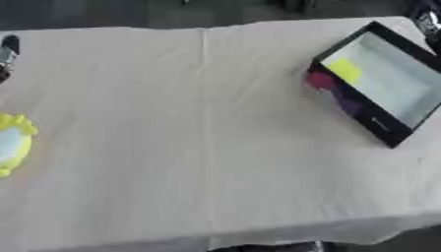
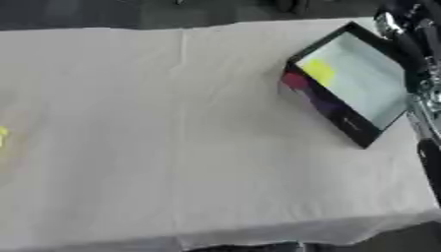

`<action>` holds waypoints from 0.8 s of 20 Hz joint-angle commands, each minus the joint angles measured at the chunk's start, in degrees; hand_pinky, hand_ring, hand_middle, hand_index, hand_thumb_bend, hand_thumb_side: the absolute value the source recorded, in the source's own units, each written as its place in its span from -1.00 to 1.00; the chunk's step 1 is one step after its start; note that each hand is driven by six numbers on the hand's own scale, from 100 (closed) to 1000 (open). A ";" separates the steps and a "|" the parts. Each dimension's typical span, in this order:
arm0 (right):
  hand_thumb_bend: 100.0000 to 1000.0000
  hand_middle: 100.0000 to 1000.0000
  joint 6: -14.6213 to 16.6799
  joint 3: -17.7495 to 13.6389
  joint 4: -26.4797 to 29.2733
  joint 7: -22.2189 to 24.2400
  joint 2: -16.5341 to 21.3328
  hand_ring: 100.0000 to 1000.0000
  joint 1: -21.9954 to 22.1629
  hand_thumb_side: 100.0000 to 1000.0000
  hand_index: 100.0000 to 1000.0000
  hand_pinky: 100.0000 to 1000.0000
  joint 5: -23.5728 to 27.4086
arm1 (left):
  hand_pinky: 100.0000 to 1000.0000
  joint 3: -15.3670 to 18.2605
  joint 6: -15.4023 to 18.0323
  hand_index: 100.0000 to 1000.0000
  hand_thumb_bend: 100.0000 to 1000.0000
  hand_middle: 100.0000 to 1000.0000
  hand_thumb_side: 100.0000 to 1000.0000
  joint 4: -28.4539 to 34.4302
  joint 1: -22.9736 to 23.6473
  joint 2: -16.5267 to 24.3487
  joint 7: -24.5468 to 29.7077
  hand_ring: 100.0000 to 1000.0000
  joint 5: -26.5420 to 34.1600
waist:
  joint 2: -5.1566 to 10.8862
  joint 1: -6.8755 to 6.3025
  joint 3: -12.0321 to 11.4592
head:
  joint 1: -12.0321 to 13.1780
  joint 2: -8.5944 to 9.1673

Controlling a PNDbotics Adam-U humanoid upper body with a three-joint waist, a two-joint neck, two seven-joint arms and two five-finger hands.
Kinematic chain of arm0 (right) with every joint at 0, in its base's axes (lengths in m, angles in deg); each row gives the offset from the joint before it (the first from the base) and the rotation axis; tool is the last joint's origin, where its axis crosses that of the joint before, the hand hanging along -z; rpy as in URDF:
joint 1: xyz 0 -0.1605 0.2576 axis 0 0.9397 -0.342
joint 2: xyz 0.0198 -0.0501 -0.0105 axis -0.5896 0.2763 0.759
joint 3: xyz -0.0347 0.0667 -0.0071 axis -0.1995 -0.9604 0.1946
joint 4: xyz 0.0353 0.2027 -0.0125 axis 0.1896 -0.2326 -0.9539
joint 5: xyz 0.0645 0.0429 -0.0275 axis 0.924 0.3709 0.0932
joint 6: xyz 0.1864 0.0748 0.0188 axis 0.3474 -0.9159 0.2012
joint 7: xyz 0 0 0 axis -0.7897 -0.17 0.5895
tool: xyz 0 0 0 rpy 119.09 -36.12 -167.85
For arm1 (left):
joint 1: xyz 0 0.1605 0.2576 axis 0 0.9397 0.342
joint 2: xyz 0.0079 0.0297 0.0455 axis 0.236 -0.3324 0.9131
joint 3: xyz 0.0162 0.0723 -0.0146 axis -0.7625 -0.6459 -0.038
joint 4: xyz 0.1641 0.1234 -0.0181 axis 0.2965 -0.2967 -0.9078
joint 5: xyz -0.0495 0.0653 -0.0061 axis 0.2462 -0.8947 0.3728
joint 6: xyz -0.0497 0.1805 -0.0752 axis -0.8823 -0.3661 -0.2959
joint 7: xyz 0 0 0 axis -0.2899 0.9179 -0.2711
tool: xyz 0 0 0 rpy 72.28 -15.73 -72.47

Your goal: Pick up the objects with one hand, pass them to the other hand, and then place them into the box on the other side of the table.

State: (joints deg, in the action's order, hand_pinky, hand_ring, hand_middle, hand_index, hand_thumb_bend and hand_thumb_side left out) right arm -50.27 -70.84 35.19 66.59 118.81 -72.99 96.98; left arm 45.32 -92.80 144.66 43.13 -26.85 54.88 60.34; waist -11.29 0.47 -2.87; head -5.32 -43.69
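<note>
Hanging at the table's right edge, the right arm (image 2: pixel 420 93) shows fingers, but I cannot tell its hand's state; of the left, only a dark bit (image 1: pixel 7 54) shows. The box (image 1: pixel 379 78) holds 1 yellow item (image 1: pixel 344 70). Another yellow object (image 1: pixel 12 142) lies far left, risking an overreaching, slipping pickup.

No legible text anywhere.
Black box (image 1: pixel 376 123), far right: small pale mark on its side wall, too blurred to read; pink/purple print there, no letters or nos. made out.
</note>
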 commanded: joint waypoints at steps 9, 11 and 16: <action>-1.00 1.00 -0.40 -0.84 1.73 -0.58 1.64 1.00 -0.34 0.02 1.00 1.00 -0.38 | 0.49 -0.06 1.64 0.62 -0.12 0.43 -0.21 -12.55 -7.21 11.30 9.90 0.35 -2.62 | 1.13 0.17 -0.24 | 4.48 1.06; -1.00 1.00 -0.45 -0.84 1.83 -0.69 1.60 1.00 -0.30 0.02 1.00 1.00 -0.50 | 0.50 -0.21 2.24 0.62 -0.04 0.43 -0.24 -15.21 -8.59 12.01 11.49 0.38 -3.54 | 0.89 0.30 -0.30 | 5.58 1.55; -1.00 1.00 -0.59 -1.00 2.17 -1.25 1.47 1.00 -0.12 0.03 1.00 1.00 -0.70 | 0.51 -0.10 3.98 0.64 0.15 0.44 -0.44 -21.24 -11.72 12.83 15.38 0.40 -6.02 | 0.13 0.67 -0.40 | 7.43 2.55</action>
State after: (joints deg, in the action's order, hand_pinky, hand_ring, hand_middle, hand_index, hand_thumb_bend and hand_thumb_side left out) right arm -50.92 -71.05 35.86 65.64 118.82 -72.76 96.61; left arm 45.01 -89.24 124.16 32.62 -17.05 69.26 55.04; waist -12.04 1.30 -3.21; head 1.53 -41.92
